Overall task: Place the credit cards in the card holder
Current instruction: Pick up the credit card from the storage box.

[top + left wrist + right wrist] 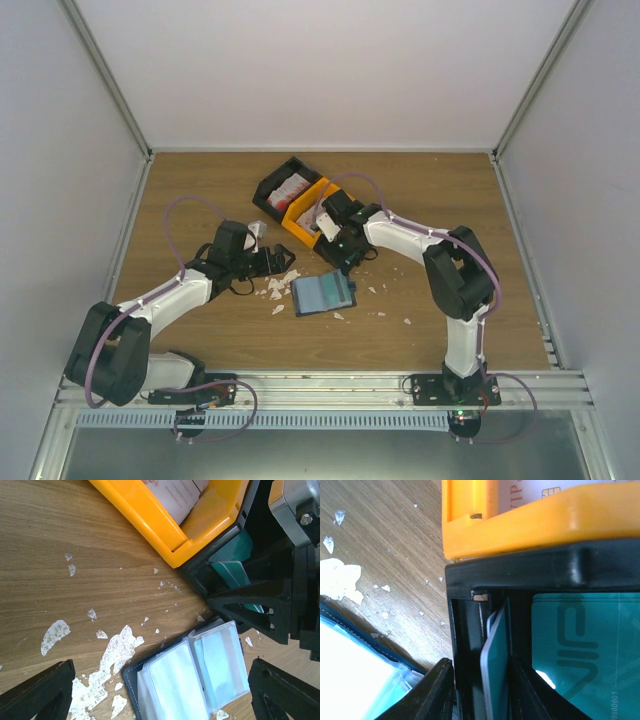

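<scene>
"VIP" is the one word I can read. It runs large, tone on tone, across the top of the teal stack lying flat in the black bin. It shows again in small grey letters on a white card in the orange bin next door, beside a gold chip. Small digits run along the teal stack's edge (too fine for me to vouch for).

One teal card stands on edge, tilted, close to the black bin's inner wall. The right gripper has its black jaws on either side of it, part-way in. I cannot tell whether they pinch the card or only flank it, since the bin wall seems to sit between them too.

The card holder lies open on the counter just in front of the bins. Its dark blue stitched cover faces down and its glossy clear sleeves face up, with pale blue showing through. The left gripper hangs beside it, jaws wide apart with nothing in them.

Both bins are hard moulded plastic with thick rounded rims. A second black bin further back holds red and white cards. The counter is brown wood-grain, littered with flaky white scraps around the holder.
</scene>
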{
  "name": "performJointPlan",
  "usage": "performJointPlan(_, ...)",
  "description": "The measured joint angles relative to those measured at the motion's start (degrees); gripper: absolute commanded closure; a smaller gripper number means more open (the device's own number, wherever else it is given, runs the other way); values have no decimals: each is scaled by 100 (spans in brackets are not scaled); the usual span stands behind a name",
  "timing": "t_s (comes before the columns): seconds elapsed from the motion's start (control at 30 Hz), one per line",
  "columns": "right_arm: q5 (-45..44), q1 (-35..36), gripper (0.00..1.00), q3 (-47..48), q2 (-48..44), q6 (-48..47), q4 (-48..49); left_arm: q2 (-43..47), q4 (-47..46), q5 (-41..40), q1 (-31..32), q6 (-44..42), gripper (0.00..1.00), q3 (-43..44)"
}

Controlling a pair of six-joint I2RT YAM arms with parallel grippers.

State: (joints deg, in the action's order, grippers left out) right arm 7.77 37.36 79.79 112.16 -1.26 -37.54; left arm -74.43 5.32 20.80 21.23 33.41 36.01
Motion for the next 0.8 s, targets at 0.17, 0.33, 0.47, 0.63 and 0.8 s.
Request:
performJointPlan(0.17, 20, -4, 72, -7, -33, 66, -4, 0, 2, 0, -2, 0, 5, 0)
performJointPlan(0.33, 44, -4, 73, -31, -168, 70, -9, 0, 0, 0, -2, 0, 5, 0)
performJointPlan(0.47, 114, -4, 76, -39, -286, 68, -7, -9, -2, 0, -2, 2, 5, 0)
performJointPlan(0.63, 129, -15, 80, -74, -326, 87, 37, -31, -2, 0, -2, 2, 5, 0)
performJointPlan(0.8, 131, -15, 81, -138, -332, 157, 63, -31, -2, 0, -2, 2, 5, 0)
